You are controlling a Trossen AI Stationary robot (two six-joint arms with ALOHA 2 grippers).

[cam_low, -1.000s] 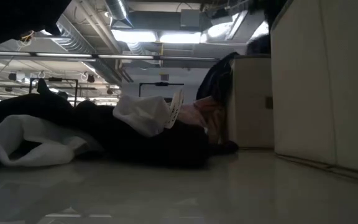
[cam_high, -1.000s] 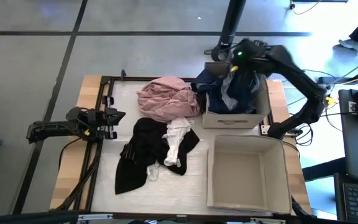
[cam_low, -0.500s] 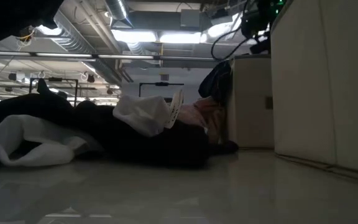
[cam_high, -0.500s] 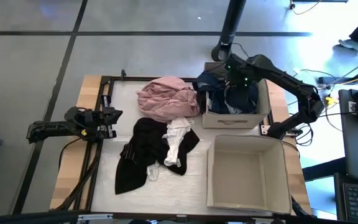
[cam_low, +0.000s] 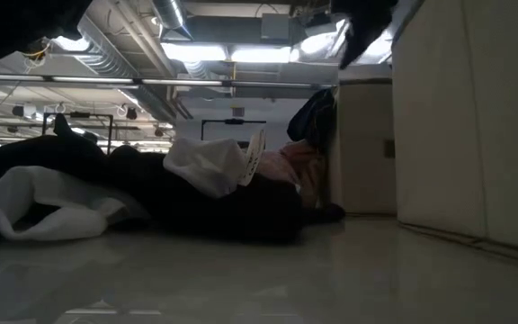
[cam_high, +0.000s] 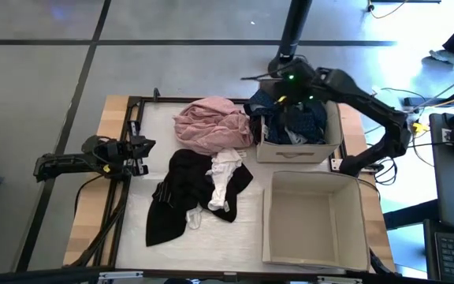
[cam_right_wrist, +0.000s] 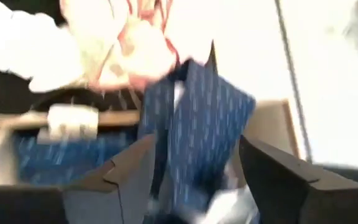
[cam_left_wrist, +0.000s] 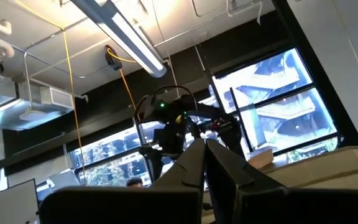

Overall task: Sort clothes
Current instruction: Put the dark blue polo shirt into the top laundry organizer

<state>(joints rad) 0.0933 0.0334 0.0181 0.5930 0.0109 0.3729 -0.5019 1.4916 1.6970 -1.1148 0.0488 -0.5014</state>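
My right gripper (cam_high: pixel 278 81) is open and empty above the far left corner of the far cardboard box (cam_high: pixel 331 150). In the right wrist view its fingers (cam_right_wrist: pixel 129 174) stand apart above blue patterned cloth (cam_right_wrist: pixel 197 130). The blue-white shirt (cam_high: pixel 296 126) lies in that box, and a dark navy piece (cam_high: pixel 260 104) drapes over the box's left wall. A pink piece (cam_high: pixel 211 122), black pieces (cam_high: pixel 181 189) and white socks (cam_high: pixel 223 180) lie on the table. My left gripper (cam_high: pixel 142 148) is shut and empty at the table's left edge; it also shows in its wrist view (cam_left_wrist: pixel 205 158).
An open cardboard box (cam_high: pixel 315 254) with nothing in it stands at the near right, just in front of the far box. In the low view the box walls (cam_low: pixel 466 117) fill the right, and the clothes heap (cam_low: pixel 151 193) lies at the left. A dark frame (cam_high: pixel 136 106) runs along the table's left.
My right gripper has gone down into the far box with the blue cloth hanging below it, then moved toward the table's near left. The cloth has stayed behind and now lies in the box.
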